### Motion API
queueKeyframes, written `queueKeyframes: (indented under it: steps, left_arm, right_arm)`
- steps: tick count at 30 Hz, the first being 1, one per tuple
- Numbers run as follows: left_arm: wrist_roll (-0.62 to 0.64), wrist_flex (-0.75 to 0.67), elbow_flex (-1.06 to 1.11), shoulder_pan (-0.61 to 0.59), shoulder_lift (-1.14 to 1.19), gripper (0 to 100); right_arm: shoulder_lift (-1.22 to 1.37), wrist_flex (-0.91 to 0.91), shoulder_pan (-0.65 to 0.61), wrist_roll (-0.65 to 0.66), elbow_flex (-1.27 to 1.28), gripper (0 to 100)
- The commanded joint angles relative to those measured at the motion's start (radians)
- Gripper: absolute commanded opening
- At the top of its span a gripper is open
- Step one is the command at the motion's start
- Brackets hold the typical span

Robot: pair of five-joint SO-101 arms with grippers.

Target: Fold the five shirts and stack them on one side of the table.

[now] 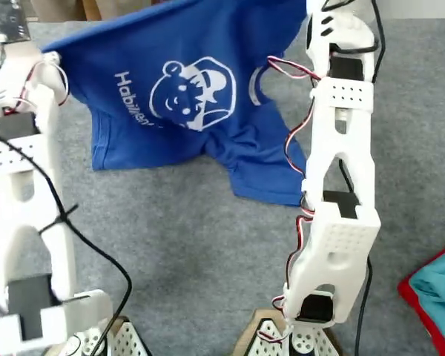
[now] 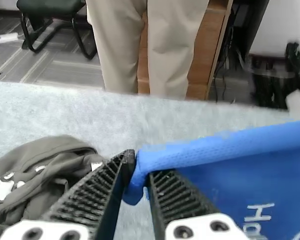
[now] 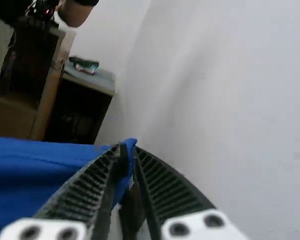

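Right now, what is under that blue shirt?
The grey table shows around the blue shirt. The left gripper and right gripper pinch its far edge; whatever lies beneath the draped cloth is covered.

1. High view: soft, even overhead light on the table (image 1: pixel 170 245). No hard shadows, only a faint soft one under the blue shirt (image 1: pixel 185 89) hem mid-table.
2. White plastic of the right arm (image 1: pixel 341 148) near the far right corner is very bright, nearly washed out. No sharp glare spots.
3. Left wrist view: room behind is bright. The left gripper (image 2: pixel 138 167) pads (image 2: pixel 97 187) are dark, in their own shade. Dark gear (image 2: pixel 280 75) beyond the table's far edge is smeared and blurry.
4. Right wrist view: wall (image 3: pixel 230 75) evenly lit with a smooth grey gradient. Cabinet (image 3: pixel 80 115) dim. Right gripper (image 3: pixel 129 150) pads (image 3: pixel 90 190) dark and soft up close.
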Motion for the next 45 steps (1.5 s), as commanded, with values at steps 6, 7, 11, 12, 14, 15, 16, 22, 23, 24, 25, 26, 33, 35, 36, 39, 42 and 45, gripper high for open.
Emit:
queueKeyframes:
  steps: [6, 7, 11, 12, 14, 15, 16, 22, 23, 24, 25, 26, 33, 35, 36, 39, 42, 45]
  left_arm:
    - [-0.04, 0.143, -0.227, 0.038, 0.234, 2]
    - [-0.04, 0.178, -0.267, 0.043, 0.265, 2]
    - [-0.04, 0.356, -0.446, 0.044, 0.366, 2]
    - [-0.04, 0.408, -0.489, 0.044, 0.389, 2]
    - [-0.04, 0.514, -0.566, 0.041, 0.427, 2]
    - [-0.04, 0.569, -0.603, 0.041, 0.44, 2]
    - [-0.04, 0.621, -0.638, 0.038, 0.453, 2]
    - [-0.106, 0.916, -0.801, 0.048, 0.473, 2]
    - [-0.115, 0.951, -0.819, 0.055, 0.473, 2]
    - [-0.124, 0.984, -0.836, 0.057, 0.473, 2]
    - [-0.129, 1.016, -0.853, 0.057, 0.473, 2]
    - [-0.132, 1.049, -0.87, 0.057, 0.473, 2]
    - [-0.132, 1.181, -0.913, 0.054, 0.473, 2]
    - [-0.132, 1.201, -0.907, 0.054, 0.473, 2]
    - [-0.132, 1.212, -0.907, 0.054, 0.473, 2]
    - [-0.132, 1.232, -0.905, 0.052, 0.473, 2]
    - [-0.146, 1.235, -0.905, 0.038, 0.475, 2]
    - [-0.146, 1.235, -0.905, 0.0, 0.481, 2]
  right_arm:
    - [-0.182, 0.218, 0.047, -0.104, -0.119, 0.5]
    - [-0.196, 0.253, 0.051, -0.118, -0.136, 0.5]
    - [-0.242, 0.417, 0.073, -0.172, -0.208, 0.5]
    - [-0.251, 0.465, 0.074, -0.172, -0.229, 0.5]
    - [-0.263, 0.557, 0.074, -0.164, -0.268, 0.5]
    - [-0.268, 0.605, 0.074, -0.163, -0.285, 0.5]
    - [-0.269, 0.652, 0.073, -0.163, -0.3, 0.5]
    - [-0.262, 0.93, 0.035, -0.011, -0.331, 0.5]
    - [-0.262, 0.97, 0.033, 0.0, -0.329, 0.5]
    - [-0.262, 1.005, 0.028, 0.009, -0.329, 0.5]
    - [-0.262, 1.036, 0.024, 0.014, -0.329, 0.5]
    - [-0.262, 1.069, 0.021, 0.014, -0.331, 0.5]
    - [-0.268, 1.321, 0.018, 0.015, -0.335, 0.5]
    - [-0.268, 1.396, 0.022, 0.015, -0.335, 0.5]
    - [-0.268, 1.432, 0.022, 0.015, -0.335, 0.5]
    - [-0.266, 1.525, 0.022, 0.015, -0.335, 0.5]
    - [-0.263, 1.573, 0.024, 0.015, -0.329, 0.5]
    - [-0.262, 1.61, 0.025, 0.017, -0.326, 0.5]
